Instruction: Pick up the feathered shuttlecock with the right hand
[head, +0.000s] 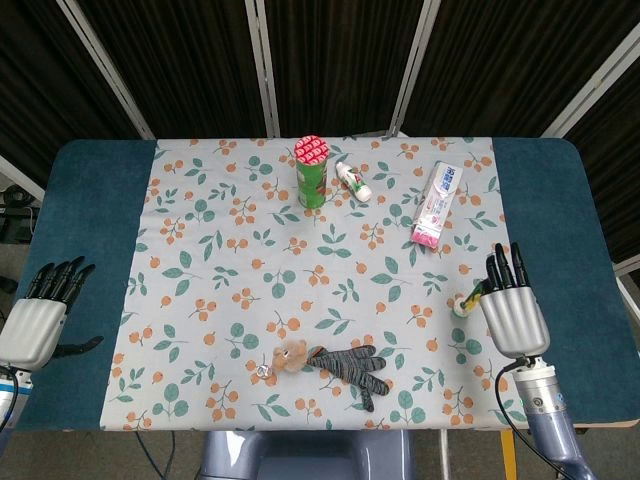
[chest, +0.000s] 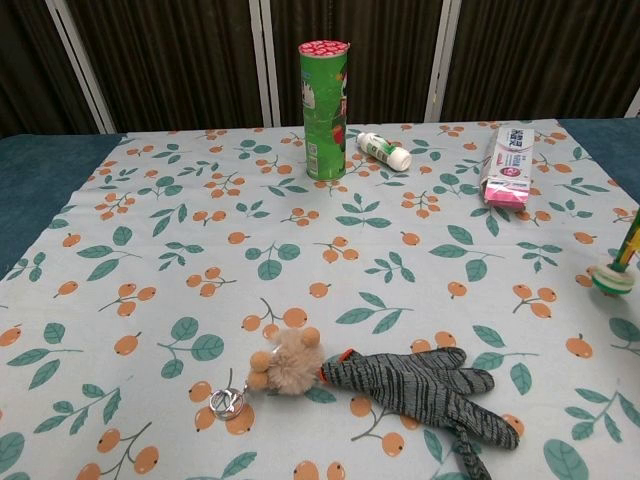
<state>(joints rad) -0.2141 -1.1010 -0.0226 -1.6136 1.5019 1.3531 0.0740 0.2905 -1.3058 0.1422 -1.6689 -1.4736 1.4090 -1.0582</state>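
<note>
Robot lab bench, dark curtain backdrop (head: 330, 60), patterned tablecloth (head: 240, 270), assorted test props

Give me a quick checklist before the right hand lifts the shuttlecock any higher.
1. Right hand holds the feathered shuttlecock: ok.
2. Round base of the shuttlecock clear of the leaf-print tablecloth: cannot tell.
3. Feathers visible in full: not ok, mostly hidden behind the hand.
4. Pink and white toothpaste box apart from the hand: ok.
5. Grey striped glove out of the lift path: ok.
6. Left hand idle above the blue table edge: ok.
</note>
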